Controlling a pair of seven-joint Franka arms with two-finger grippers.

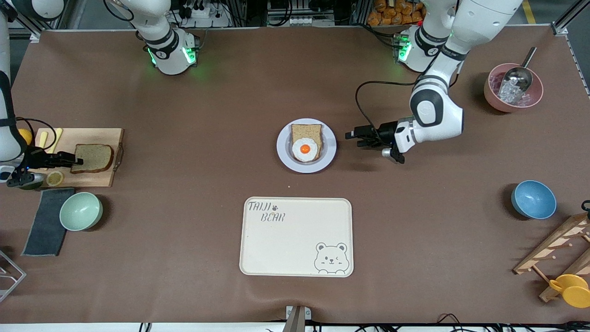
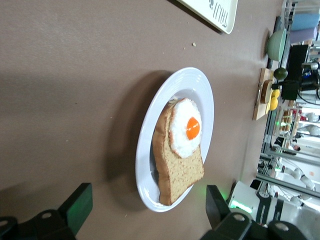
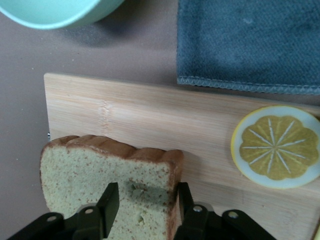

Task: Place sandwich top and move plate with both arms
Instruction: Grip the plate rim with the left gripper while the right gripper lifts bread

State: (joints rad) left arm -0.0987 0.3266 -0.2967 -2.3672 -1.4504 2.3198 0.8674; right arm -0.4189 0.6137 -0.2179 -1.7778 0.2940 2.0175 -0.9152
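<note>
On bamboo board, speckled sandwich top.

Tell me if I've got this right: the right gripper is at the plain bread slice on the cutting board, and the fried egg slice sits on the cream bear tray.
Not quite. The front view shows the egg slice on the lavender plate; the bear tray holds nothing. The right gripper is indeed at the plain slice on the cutting board.

A brown-covered bench carries everything. At its middle sits the plate; nearer the front camera lies a cream bear-printed tray. Toward the right arm's end are a wooden cutting board, a mint bowl and a dark blue cloth. Toward the left arm's end stand a pink bowl, a blue bowl and a wooden rack.
</note>
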